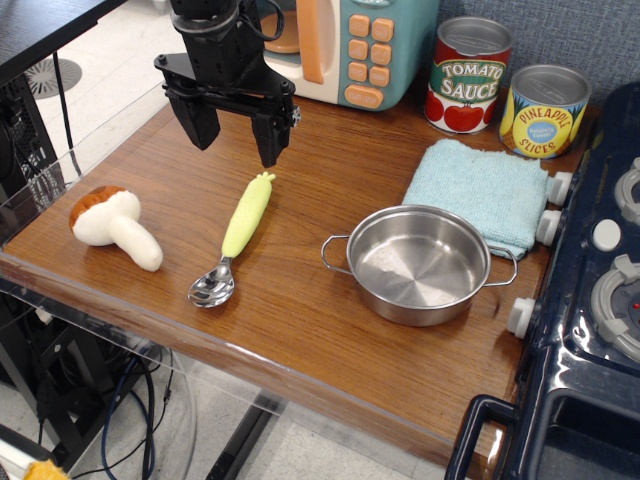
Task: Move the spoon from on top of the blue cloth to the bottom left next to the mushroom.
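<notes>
Evidently the placement step is complete, judging from the single overhead-angled view of the counter. The spoon [234, 241] lies flat on the bare wood at the front left, metal bowl toward the counter edge, yellow-green handle pointing back toward the arm. It rests near the mushroom [113, 227], which lies on its side to the left, the two apart and not touching. That matches the target position named in the task.

The blue cloth [484, 192] sits well apart on the right, beside the stove knobs, with nothing on top of it; its front edge is partly overlapped by the steel pot [420, 262]. The pot is empty.

The gripper [237, 136] hangs above the counter behind the spoon's handle tip, its two dark fingers spread wide and holding nothing. The spread stance fits a release, and the height gives clearance over the handle.

Behind it stands the teal toy microwave [350, 45], and to the right the tomato sauce can [469, 75] and the pineapple can [543, 112], upright against the back wall, clear of the work area.

Judgement: nothing remains but withdrawal of the arm; little risk of disturbing the spoon
</notes>
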Robot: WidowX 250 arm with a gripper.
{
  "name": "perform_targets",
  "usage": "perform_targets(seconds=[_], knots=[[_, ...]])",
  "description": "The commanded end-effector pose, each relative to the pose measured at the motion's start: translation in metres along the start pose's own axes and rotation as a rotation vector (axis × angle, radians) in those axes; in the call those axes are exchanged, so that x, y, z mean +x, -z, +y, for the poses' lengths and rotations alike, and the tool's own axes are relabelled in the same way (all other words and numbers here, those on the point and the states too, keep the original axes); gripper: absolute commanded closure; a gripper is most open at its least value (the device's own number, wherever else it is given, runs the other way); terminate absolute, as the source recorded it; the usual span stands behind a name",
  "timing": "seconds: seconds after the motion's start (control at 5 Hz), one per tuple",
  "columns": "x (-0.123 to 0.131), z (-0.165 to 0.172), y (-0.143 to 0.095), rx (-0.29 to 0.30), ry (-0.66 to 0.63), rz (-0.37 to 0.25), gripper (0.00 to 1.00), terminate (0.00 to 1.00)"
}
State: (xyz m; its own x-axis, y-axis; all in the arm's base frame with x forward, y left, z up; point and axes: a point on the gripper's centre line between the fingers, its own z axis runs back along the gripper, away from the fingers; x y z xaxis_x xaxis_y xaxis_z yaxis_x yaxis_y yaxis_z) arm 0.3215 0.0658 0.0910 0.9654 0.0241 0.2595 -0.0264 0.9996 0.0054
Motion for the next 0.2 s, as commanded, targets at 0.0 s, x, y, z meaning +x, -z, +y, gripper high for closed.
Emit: perform_targets(seconds=[0.0], knots=[[0.0209,0.0072,-0.0198,0.012,-0.001,-0.066,0.00,1.00]])
